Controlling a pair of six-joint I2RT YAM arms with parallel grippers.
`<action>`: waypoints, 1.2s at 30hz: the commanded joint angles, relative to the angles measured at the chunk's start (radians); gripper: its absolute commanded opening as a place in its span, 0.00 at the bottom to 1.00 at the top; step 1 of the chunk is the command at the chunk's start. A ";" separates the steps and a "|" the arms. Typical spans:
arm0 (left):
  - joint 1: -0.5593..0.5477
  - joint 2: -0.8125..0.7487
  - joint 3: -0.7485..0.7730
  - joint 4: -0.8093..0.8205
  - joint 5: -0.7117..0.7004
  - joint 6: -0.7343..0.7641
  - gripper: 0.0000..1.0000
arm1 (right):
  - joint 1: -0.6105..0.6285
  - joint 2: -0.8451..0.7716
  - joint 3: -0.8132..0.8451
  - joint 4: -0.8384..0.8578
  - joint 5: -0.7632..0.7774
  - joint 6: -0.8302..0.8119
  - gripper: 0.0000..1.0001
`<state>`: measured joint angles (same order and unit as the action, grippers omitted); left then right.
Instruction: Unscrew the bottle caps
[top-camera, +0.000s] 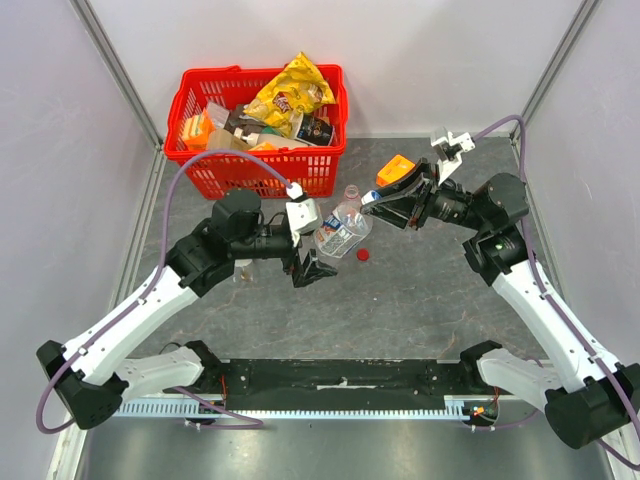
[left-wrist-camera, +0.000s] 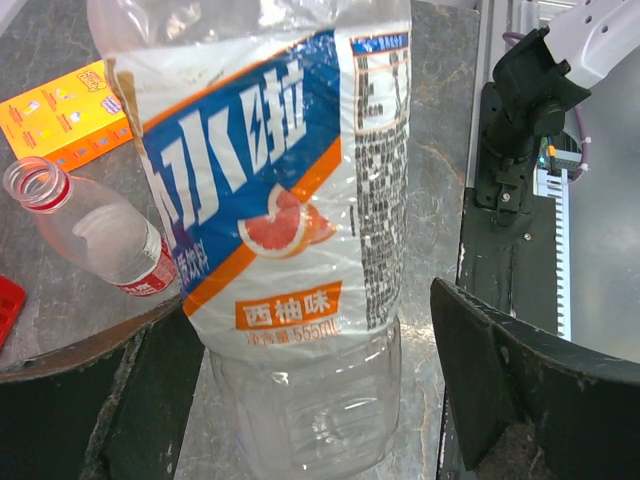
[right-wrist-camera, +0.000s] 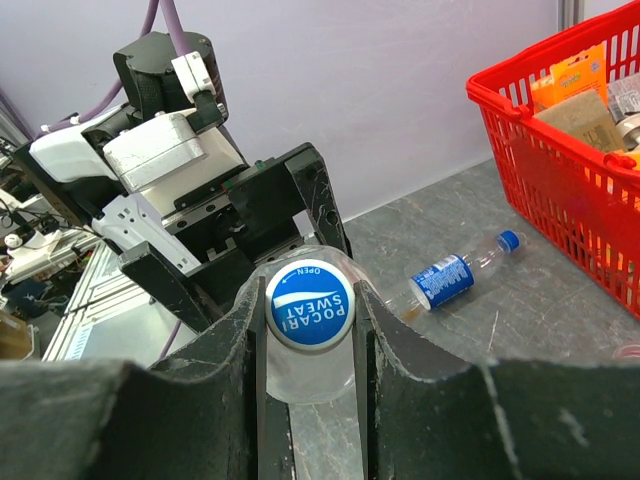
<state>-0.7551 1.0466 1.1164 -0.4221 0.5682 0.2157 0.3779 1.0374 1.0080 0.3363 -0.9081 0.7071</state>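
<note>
A large clear bottle (top-camera: 338, 234) with a blue, white and orange label (left-wrist-camera: 290, 170) leans between the two arms. My right gripper (top-camera: 372, 200) is shut on its blue and white cap (right-wrist-camera: 310, 304). My left gripper (top-camera: 312, 268) stands around the bottle's lower body; the left finger touches it and a small gap shows at the right finger (left-wrist-camera: 500, 360). A red-labelled bottle (left-wrist-camera: 95, 235) stands behind with its neck uncapped, also in the top view (top-camera: 350, 197). A red cap (top-camera: 364, 254) lies on the table. A small blue-labelled bottle (right-wrist-camera: 448, 280) lies on its side with its blue cap (right-wrist-camera: 510, 239) on.
A red basket (top-camera: 250, 175) full of snack packs stands at the back left, and shows at the right of the right wrist view (right-wrist-camera: 560, 190). An orange box (top-camera: 395, 170) lies behind the right gripper, also in the left wrist view (left-wrist-camera: 60, 115). Walls enclose the table.
</note>
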 joint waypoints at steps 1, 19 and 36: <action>-0.007 0.015 0.017 0.055 0.050 0.042 0.93 | 0.009 -0.002 -0.012 0.050 0.012 0.009 0.00; -0.006 0.046 0.005 0.071 0.084 0.036 0.52 | 0.013 -0.028 -0.031 0.076 0.005 0.034 0.00; -0.006 0.064 0.002 0.074 0.098 0.022 0.74 | 0.021 -0.027 -0.055 0.130 0.000 0.071 0.00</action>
<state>-0.7551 1.1103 1.1164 -0.3824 0.6331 0.2157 0.3954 1.0267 0.9558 0.4049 -0.9039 0.7597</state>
